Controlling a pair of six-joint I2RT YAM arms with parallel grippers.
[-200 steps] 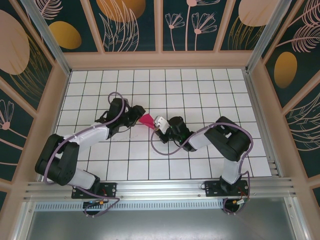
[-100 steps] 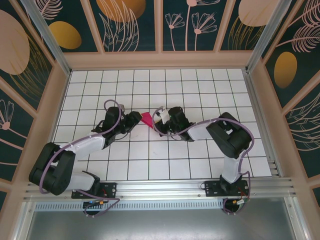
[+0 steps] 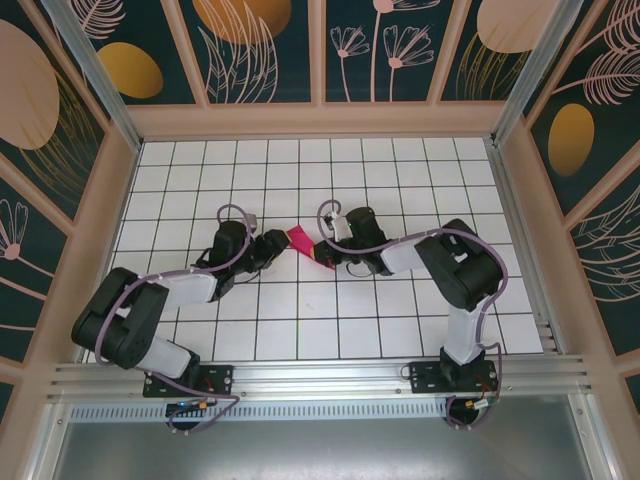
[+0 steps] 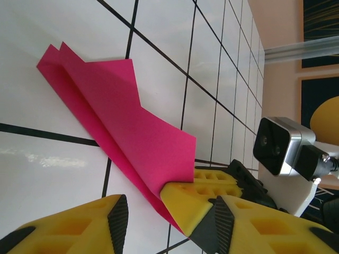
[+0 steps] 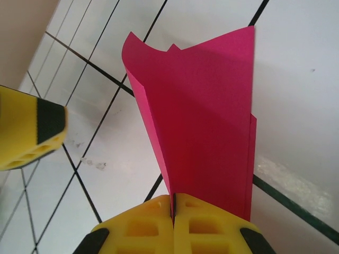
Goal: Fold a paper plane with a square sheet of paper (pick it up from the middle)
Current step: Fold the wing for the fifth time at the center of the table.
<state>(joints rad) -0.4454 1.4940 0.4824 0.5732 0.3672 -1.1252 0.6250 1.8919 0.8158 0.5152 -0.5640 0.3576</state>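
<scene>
The square sheet of paper is bright magenta and folded into a narrow layered wedge lying low over the white tiles at mid-table. My right gripper is shut on its narrow end, and the folded layers fan away from its yellow fingers. My left gripper stands open by the paper's other end. The paper and the right gripper's pinching fingertips sit beyond its jaws. From above, the left gripper and right gripper face each other across the paper.
The floor is a white tiled grid boxed in by dark, leaf-patterned walls in beige frames. Both arms reach in from the near edge, trailing purple cables. The right wrist's silver camera sits close beside my left fingers.
The right wrist has swung round toward the far side, keeping the paper pinched. The left gripper drew back a little, then came in again at the paper, still open.
</scene>
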